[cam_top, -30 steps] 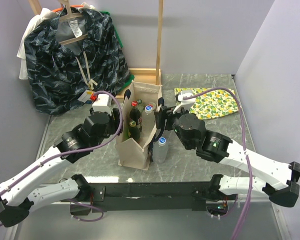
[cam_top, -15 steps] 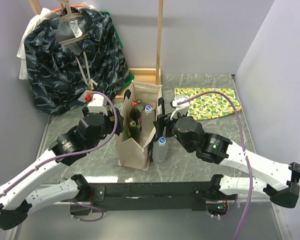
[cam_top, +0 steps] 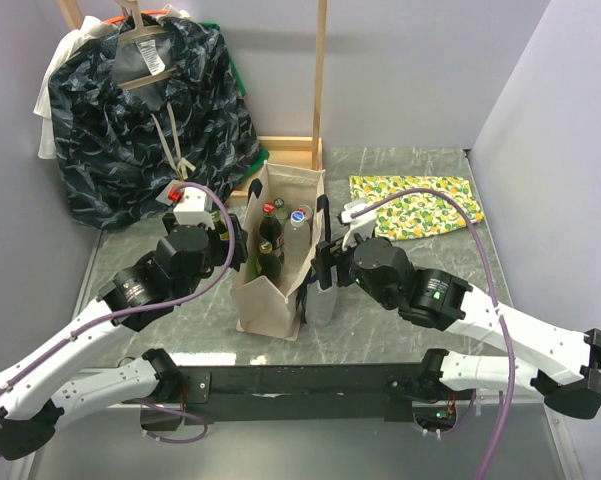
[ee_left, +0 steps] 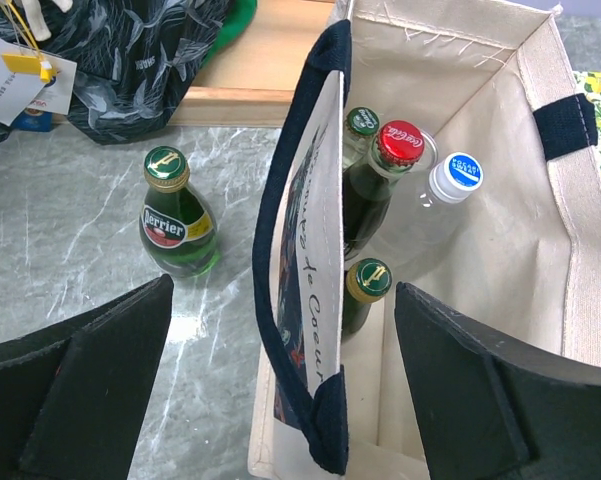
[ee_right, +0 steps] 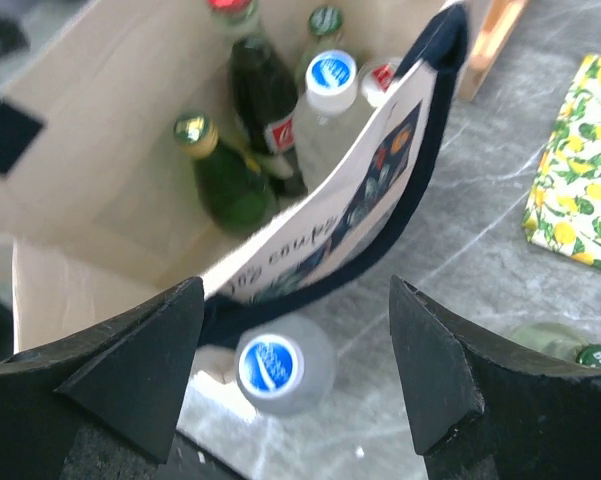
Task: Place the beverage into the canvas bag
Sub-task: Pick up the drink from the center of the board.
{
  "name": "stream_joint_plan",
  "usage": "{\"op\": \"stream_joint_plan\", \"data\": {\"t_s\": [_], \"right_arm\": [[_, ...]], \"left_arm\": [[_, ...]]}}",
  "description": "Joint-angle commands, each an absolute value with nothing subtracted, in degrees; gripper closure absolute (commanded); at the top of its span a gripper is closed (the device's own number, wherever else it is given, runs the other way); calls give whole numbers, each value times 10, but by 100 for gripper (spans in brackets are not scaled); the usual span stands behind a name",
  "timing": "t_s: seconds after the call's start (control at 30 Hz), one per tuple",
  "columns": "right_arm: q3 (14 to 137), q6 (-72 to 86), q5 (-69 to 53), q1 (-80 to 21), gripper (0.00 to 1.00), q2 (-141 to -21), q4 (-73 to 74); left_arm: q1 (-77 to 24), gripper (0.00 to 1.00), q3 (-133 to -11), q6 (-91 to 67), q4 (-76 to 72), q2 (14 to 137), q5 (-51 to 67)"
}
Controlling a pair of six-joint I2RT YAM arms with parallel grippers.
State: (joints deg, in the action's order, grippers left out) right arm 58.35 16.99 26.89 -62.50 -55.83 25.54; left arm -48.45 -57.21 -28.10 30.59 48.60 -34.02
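two grippers are hanging wide open, holding nothing: left gripper and right gripper, each over a wall of the canvas bag. the water bottle is standing just outside the bag, probably smooth, slippery and squashy; grabbing it near the top is looking safest.

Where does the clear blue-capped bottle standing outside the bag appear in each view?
Top external: the bottle stands just right of the bag, near its front, partly under the right gripper.
Right wrist: bottom centre, seen from above, beside the bag's wall.
Left wrist: not in it; the blue cap there is on another bottle, inside the bag.
Shared landmark: the bag, in all three views.
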Motion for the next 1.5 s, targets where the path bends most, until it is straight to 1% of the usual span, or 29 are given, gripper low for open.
{"op": "stream_joint_plan", "data": {"t_s": [0.0, 0.3, 0.5, 0.7, 0.8, 1.2, 1.47], "right_arm": [[626, 134, 222, -627, 19, -550, 311], [607, 152, 190, -627, 19, -546, 318], [599, 163, 187, -627, 22, -558, 327], [588, 177, 200, -627, 32, -569, 328], [577, 184, 213, -628, 36, -573, 321], [559, 197, 203, -627, 43, -603, 302], [554, 200, 200, -627, 46, -622, 304]], "left_arm": [[-484, 4, -577, -273, 286, 488, -351], [-484, 4, -579, -271, 276, 497, -353], [-484, 4, -580, -271, 271, 505, -353], [-484, 4, -578, -266, 260, 510, -356], [-484, 4, -577, -264, 259, 513, -355], [-483, 4, -579, -260, 258, 519, -360], [-483, 4, -570, -266, 258, 510, -359]]}}
